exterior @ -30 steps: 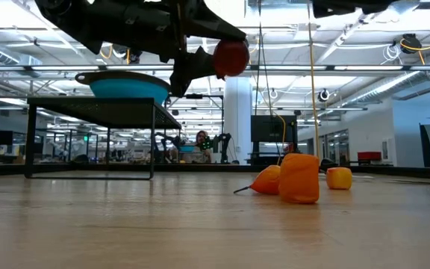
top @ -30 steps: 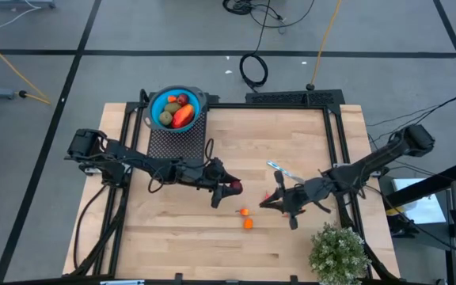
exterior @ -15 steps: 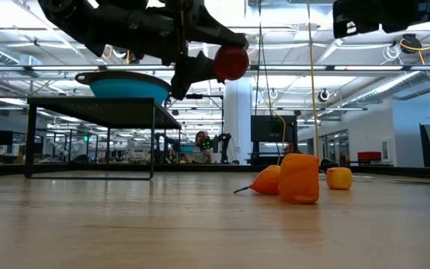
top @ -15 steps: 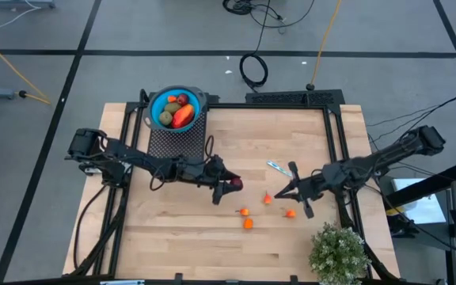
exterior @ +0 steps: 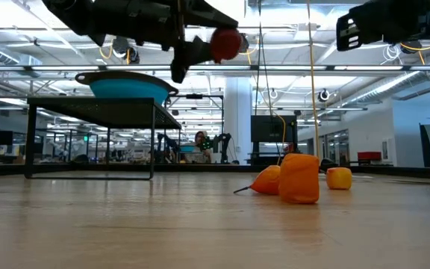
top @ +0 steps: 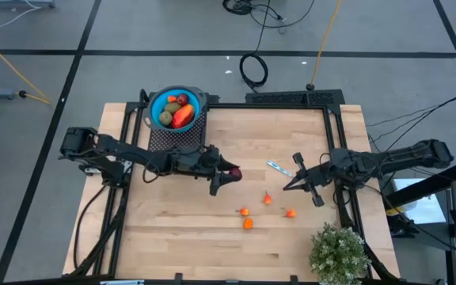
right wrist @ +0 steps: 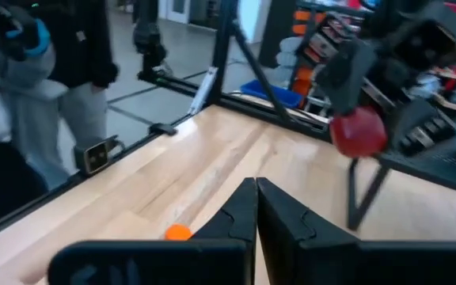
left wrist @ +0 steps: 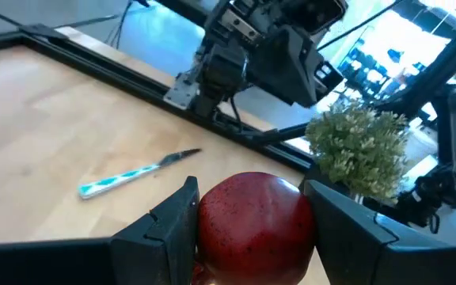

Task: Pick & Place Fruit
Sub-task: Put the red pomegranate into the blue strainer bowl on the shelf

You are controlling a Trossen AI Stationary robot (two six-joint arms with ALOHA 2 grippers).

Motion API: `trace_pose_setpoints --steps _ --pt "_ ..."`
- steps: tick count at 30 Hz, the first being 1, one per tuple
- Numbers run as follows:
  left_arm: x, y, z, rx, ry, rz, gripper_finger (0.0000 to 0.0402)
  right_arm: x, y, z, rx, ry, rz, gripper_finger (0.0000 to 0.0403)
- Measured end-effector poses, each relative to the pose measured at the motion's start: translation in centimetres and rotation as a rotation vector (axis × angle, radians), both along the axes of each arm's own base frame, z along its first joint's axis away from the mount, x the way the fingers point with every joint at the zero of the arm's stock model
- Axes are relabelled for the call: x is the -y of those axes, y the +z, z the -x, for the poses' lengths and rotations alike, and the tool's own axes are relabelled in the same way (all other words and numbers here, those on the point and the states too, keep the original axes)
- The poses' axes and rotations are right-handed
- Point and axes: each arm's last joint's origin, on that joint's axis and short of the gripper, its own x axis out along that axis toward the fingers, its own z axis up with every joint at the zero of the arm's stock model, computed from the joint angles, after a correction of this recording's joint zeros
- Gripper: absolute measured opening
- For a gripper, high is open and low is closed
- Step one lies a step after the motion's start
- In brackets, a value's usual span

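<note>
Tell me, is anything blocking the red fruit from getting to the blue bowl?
Nothing visible is. The left gripper holds the dark red fruit up off the table. The blue bowl sits on a raised black rack, and the space between looks clear.

Dark red fruit (left wrist: pixel 256 218), tiny orange pieces (top: pixel 247 224), teal-handled utensil (left wrist: pixel 137 172), blue bowl (top: pixel 158 104)

Silvery-blue utensil (top: pixel 279 169) flat on the wooden table (top: pixel 188 245), potted plant (top: pixel 338 252) at its corner.
</note>
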Motion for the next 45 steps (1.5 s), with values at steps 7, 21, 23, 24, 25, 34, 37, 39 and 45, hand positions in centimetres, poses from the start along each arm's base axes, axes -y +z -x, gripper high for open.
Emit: trace_pose_setpoints --steps 7,21,23,24,25,34,37,39,45 --pt "-1.7 2.6 2.1 0.0 0.074 -0.052 0.0202 1.2 -0.2 0.9 0.018 0.008 -0.035 0.0" --pt "-3.4 5.8 5.8 0.011 -0.055 -0.395 0.0202 2.6 -0.9 2.4 0.063 0.007 -0.052 0.0" --pt "-3.5 6.1 6.2 0.015 -0.069 -0.425 0.0202 2.7 -1.2 2.5 0.061 0.029 -0.056 0.0" --pt "-3.6 6.3 6.4 0.019 -0.067 -0.431 0.0202 2.8 -1.3 2.6 0.058 0.029 -0.067 0.0" --pt "-3.7 6.4 6.5 0.023 -0.061 -0.431 0.0202 2.9 -1.3 2.7 0.056 0.023 -0.081 0.0" --pt "-5.8 7.1 7.5 -0.009 0.202 -0.344 0.0202 3.5 -0.9 3.3 0.089 -0.006 -0.102 0.0" --pt "-7.0 7.1 7.8 -0.03 0.332 -0.301 0.0202 3.7 -0.8 3.4 0.092 -0.056 -0.114 0.0" --pt "-7.8 7.1 8.3 -0.048 0.403 -0.269 0.0202 3.8 -0.8 3.4 0.092 -0.097 -0.122 0.0" --pt "-9.9 7.9 9.4 -0.072 0.544 -0.201 0.0202 4.0 -0.8 3.3 0.097 -0.152 -0.117 0.0"
